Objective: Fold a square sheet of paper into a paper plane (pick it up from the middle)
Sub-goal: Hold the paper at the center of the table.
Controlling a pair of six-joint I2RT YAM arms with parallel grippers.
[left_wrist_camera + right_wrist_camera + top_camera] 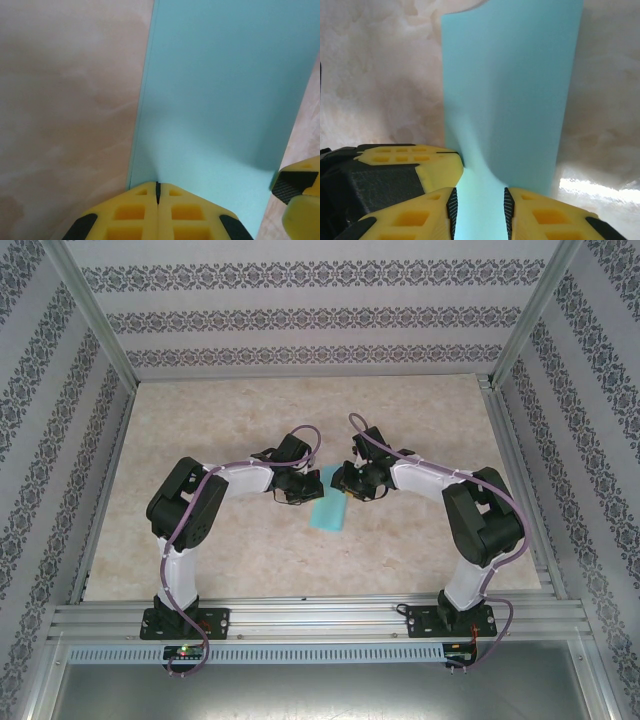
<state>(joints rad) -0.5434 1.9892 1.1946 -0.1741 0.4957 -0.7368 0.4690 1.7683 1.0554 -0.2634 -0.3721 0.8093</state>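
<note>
My left gripper (157, 189) pinches the square sheet of paper (220, 100); my right gripper (479, 202) narrowly straddles it. Uneven tugging could tear it.

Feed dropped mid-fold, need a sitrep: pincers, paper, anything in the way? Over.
Left pincer shut on edge of turquoise paper sheet. Right pincer open, jaws straddling same sheet. Pincers crowded side by side; marble table beneath.
</note>
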